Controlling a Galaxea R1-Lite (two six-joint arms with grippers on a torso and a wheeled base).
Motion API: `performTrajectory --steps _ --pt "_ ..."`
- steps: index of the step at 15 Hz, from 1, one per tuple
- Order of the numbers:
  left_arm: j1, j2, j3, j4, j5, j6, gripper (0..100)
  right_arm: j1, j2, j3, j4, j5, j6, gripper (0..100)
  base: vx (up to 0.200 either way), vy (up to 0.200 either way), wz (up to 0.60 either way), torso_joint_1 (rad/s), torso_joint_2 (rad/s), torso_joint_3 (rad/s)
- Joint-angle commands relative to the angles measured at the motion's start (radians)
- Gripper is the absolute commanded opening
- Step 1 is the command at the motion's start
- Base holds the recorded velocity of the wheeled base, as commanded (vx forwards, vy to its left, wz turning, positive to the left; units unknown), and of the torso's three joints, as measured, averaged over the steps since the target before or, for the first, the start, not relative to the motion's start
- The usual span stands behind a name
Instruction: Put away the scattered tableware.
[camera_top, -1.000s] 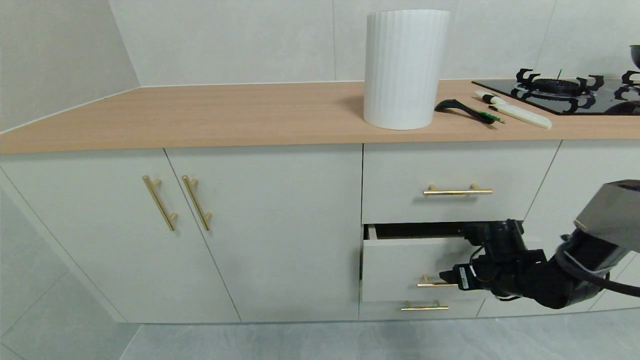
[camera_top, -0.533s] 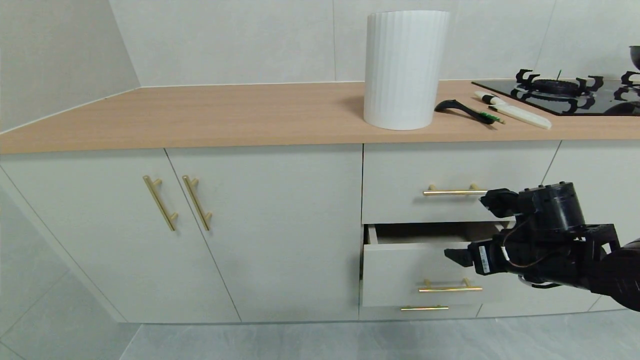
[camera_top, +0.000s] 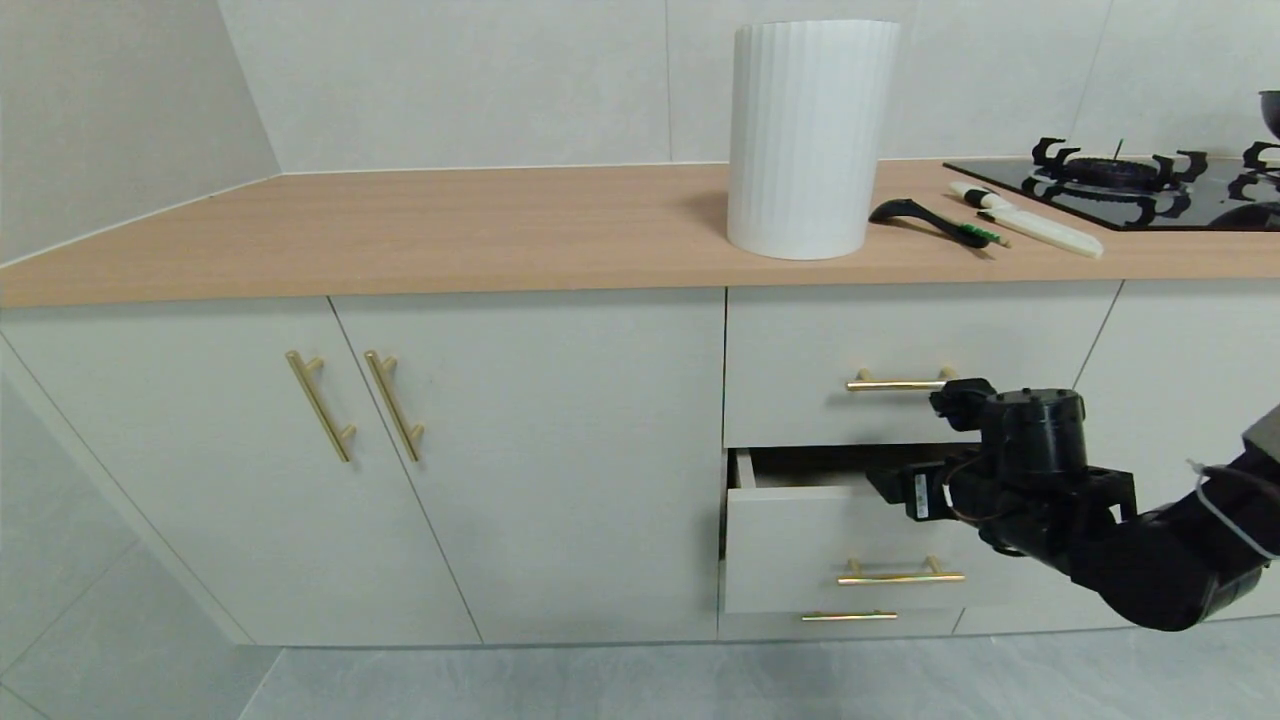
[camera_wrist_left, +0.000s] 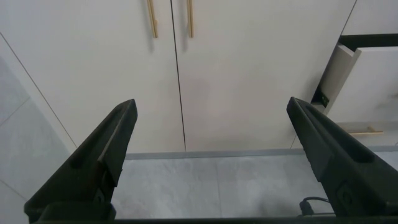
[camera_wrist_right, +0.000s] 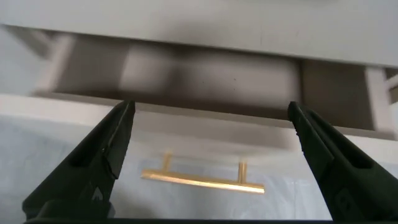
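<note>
Tableware, a black spoon (camera_top: 925, 220) and white knife (camera_top: 1040, 230), lies on the countertop (camera_top: 450, 230) right of the white canister (camera_top: 810, 140). Left gripper (camera_wrist_left: 211, 118) is spread wide, empty, facing the cabinet doors (camera_wrist_left: 249, 74). The drawer (camera_top: 800, 540) stands part-open, likely to receive them; right gripper (camera_top: 912, 438), jaws wide, hovers before it.

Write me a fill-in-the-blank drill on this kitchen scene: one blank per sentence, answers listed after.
Of the three stacked drawers, the ____ one is pulled partly out. The right gripper hangs in front of that drawer with its fingers ____. On the countertop, the black ladle lies between the white ribbed container and the ____.
Missing words: middle; open; knife.
</note>
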Motion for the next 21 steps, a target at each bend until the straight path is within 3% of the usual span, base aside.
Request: performTrajectory --steps 1,11,18,21 --pt "0.001 0.001 -0.001 0.000 0.000 0.000 100 -0.004 0.101 -0.001 -0.046 -0.001 0.001 100 0.000 0.000 0.00 0.000 0.00 0.000" --pt "0.001 0.001 -0.001 0.000 0.000 0.000 100 -0.024 0.101 0.005 -0.034 0.002 -0.004 100 0.000 0.000 0.00 0.000 0.00 0.000" --pt "0.001 0.001 -0.001 0.000 0.000 0.000 100 -0.018 0.003 0.000 0.159 0.019 -0.001 100 0.000 0.000 0.00 0.000 0.00 0.000" --pt "0.001 0.001 0.000 0.000 0.000 0.000 100 -0.007 -0.086 -0.009 0.354 0.081 -0.004 100 0.000 0.000 0.00 0.000 0.00 0.000"
